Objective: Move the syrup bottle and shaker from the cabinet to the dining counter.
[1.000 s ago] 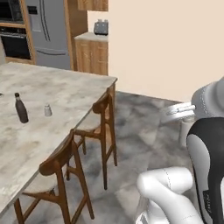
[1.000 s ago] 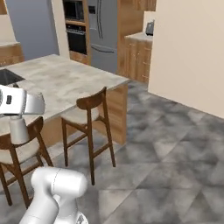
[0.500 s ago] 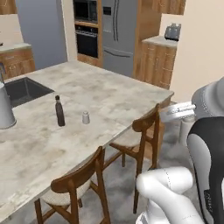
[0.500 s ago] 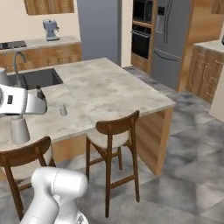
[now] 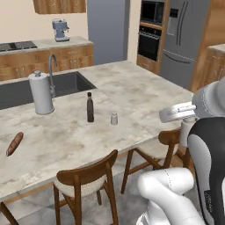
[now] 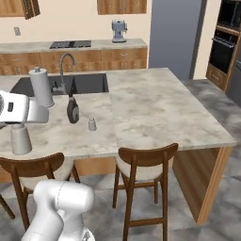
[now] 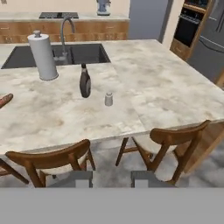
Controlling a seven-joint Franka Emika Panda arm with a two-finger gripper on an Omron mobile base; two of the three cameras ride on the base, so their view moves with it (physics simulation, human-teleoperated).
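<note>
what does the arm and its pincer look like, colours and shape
The arm is glossy white, made of rounded, bulbous segments, with a dark grey to black section along the upper link. The hand is a boxy white block with a small dark marking on its side. The pincer ends in two small, square grey fingertips.

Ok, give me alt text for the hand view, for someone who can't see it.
A syrup bottle and a small shaker stand apart on the marble dining counter, near a paper-towel roll and a sink. Two wooden stools sit below; the gripper tips are empty.
</note>
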